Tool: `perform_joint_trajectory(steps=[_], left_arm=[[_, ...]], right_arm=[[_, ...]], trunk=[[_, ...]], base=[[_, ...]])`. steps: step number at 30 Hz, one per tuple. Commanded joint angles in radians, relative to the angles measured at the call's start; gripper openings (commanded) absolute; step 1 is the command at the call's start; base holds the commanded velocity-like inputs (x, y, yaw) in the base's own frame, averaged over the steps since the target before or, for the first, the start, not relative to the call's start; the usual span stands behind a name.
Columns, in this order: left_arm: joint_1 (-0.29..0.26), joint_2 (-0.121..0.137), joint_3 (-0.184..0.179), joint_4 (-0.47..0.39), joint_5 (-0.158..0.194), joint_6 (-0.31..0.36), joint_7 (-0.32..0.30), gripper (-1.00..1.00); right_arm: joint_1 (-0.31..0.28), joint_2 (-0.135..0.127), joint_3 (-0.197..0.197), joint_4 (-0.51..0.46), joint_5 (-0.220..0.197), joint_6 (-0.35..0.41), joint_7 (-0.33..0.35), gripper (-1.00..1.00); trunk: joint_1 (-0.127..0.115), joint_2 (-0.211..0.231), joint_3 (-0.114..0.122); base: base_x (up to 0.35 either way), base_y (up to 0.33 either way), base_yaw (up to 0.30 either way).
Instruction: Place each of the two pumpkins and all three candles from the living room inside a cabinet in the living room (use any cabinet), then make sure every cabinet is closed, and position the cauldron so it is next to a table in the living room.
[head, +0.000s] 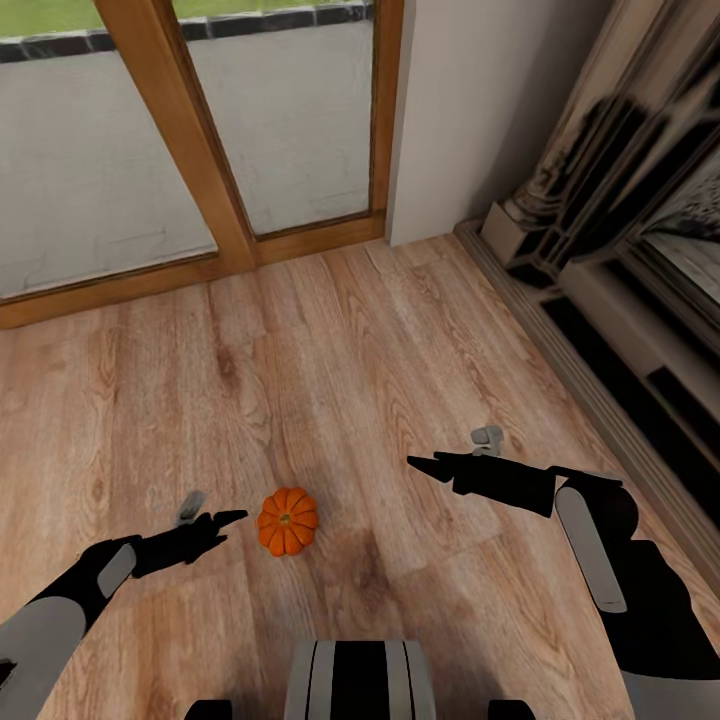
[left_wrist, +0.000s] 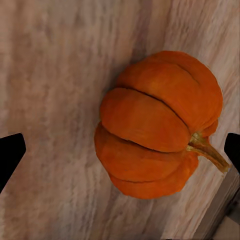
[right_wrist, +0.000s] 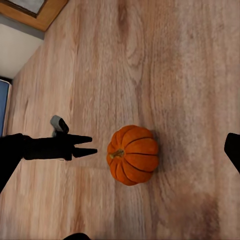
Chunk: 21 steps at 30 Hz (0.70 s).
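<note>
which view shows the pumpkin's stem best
The left wrist view: the pumpkin looms close, its tan stem sticking out sideways. The right wrist view shows the pumpkin whole but smaller, stem tiny. The head view shows it small, stem a mere dot.

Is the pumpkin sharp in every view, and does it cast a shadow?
Head view: pumpkin fairly sharp, only a faint shadow on the wood floor. Left wrist view: it is close and soft, with blurred floor grain. Right wrist view: sharp ribs, soft dark shadow beside it.
</note>
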Motion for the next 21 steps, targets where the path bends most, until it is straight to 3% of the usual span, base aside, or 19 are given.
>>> perform_joint_trajectory(steps=[1,4,8,14,21], left_arm=[[-0.007,-0.011,0.008,-0.001,0.011,0.005,0.036,1.00],[-0.019,-0.022,0.027,-0.010,0.034,0.004,0.048,1.00],[-0.020,-0.019,0.047,-0.028,0.061,-0.018,-0.019,1.00],[-0.008,0.023,0.052,-0.035,0.061,-0.078,-0.166,1.00],[-0.006,0.029,0.045,-0.037,0.062,-0.072,-0.203,1.00]], right_arm=[[-0.001,-0.001,0.000,0.000,0.001,0.004,0.003,1.00],[-0.001,-0.001,-0.002,0.000,0.001,0.003,0.003,1.00],[-0.001,-0.003,-0.006,0.000,0.001,0.003,0.003,1.00],[0.001,-0.004,-0.004,0.000,0.001,0.003,0.004,1.00],[0.001,-0.004,-0.003,0.000,0.001,0.003,0.004,1.00]], trunk=[[0.000,0.000,-0.001],[0.000,0.000,-0.001],[0.000,0.000,-0.001],[0.000,0.000,-0.001],[0.000,0.000,-0.001]], base=[[0.000,0.000,0.000],[0.000,0.000,0.000],[0.000,0.000,0.000],[0.000,0.000,0.000],[0.000,0.000,0.000]])
